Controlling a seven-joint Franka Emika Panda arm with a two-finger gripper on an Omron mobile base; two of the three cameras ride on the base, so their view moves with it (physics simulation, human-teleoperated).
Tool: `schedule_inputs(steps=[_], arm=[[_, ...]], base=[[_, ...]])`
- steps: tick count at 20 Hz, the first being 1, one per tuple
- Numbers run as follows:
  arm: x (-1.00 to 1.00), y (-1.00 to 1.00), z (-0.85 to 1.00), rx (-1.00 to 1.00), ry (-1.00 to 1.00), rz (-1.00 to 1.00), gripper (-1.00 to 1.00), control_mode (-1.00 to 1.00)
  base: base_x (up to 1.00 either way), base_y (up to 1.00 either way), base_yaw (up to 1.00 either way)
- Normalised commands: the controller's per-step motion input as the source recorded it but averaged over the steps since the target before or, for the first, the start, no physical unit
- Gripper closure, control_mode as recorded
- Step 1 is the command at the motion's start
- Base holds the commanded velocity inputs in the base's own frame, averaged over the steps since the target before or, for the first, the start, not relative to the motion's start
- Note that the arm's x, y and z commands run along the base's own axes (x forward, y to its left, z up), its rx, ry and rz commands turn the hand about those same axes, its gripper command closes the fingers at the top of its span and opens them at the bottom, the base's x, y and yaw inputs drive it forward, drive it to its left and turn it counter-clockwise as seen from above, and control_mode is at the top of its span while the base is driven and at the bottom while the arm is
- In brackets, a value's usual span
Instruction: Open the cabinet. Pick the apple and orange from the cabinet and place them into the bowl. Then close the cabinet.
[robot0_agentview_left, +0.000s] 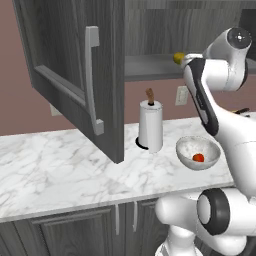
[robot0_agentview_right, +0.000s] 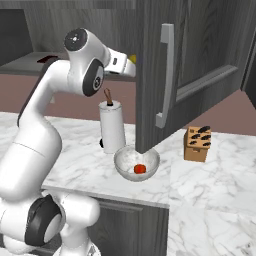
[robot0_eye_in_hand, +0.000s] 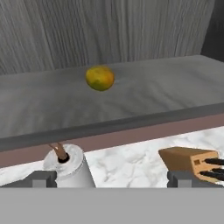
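The cabinet (robot0_agentview_left: 75, 65) hangs above the counter with its door swung wide open. On its shelf (robot0_eye_in_hand: 131, 100) lies the yellow-orange orange (robot0_eye_in_hand: 100, 78), also seen as the orange (robot0_agentview_left: 178, 58) and the orange (robot0_agentview_right: 132, 59) from the base. My gripper (robot0_eye_in_hand: 113, 178) is open, level with the shelf's front edge, a short way in front of the orange and holding nothing. The speckled bowl (robot0_agentview_left: 186, 147) stands on the counter below, with the red apple (robot0_agentview_left: 198, 158) in it. From the right, the bowl (robot0_agentview_right: 125, 159) and the apple (robot0_agentview_right: 140, 169) sit under the open door.
A white paper-towel roll (robot0_agentview_left: 150, 126) stands just behind the bowl. A wooden knife block (robot0_agentview_right: 197, 144) sits to the right on the marble counter (robot0_agentview_left: 60, 165). The open door (robot0_agentview_right: 165, 70) juts out over the counter beside my arm.
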Motion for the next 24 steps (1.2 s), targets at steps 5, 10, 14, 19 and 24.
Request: schedule_inputs(steps=[5,10,14,19,24], arm=[[0.59,0.00,0.00,0.00,0.00,0.00,-1.00,-1.00],[0.55,0.01,0.00,0.00,0.00,0.00,-1.00,-1.00],[0.49,0.00,0.00,0.00,0.00,0.00,-1.00,-1.00],[0.47,0.00,0.00,0.00,0.00,0.00,-1.00,-1.00],[0.38,0.00,-0.05,0.00,0.00,0.00,-1.00,-1.00]], base=[[0.00,0.00,0.00],[0.00,0.00,0.00],[0.00,0.00,0.00],[0.00,0.00,0.00],[0.00,0.00,0.00]])
